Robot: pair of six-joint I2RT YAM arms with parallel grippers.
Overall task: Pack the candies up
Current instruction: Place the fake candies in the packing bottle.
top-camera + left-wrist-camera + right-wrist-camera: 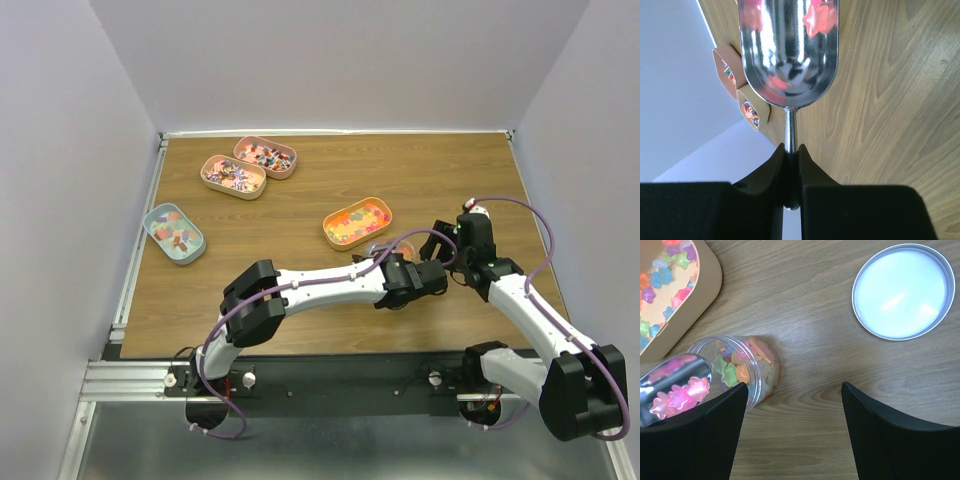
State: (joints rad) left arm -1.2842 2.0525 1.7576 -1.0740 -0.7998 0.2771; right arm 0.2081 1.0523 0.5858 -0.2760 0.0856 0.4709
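The step in hand looks like tipping a scoopful into the jar. The left fingers are clamped on the thin handle of the silver metal scoop. Its bowl points away from the wrist and carries a few pink star-shaped candies near its front lip. In the right wrist view that lip sits right at the rim of a clear plastic jar. The jar appears to stand upright on the tabletop and already holds a layer of orange, green and yellow sweets. More lie in the orange oval tin just beyond the jar. A blue tin and a pair of pink tins, also filled, stand well apart at the far left. The round lid lies flat on the wood, apart from the jar.

The right fingers are spread wide and hold nothing. They hover over bare wood just beside the jar without touching it.

To pour well, the lip should be fully over the jar's mouth before the wrist rolls. The tilt should be slow, so the stars slide in rather than bounce off the rim. The jar looks light and is unbraced, so a nudge from the scoop could shove or topple it; the free fingers are well placed to steady it. The handle is narrow and round and may twist in the grip, which calls for a smooth wrist roll.
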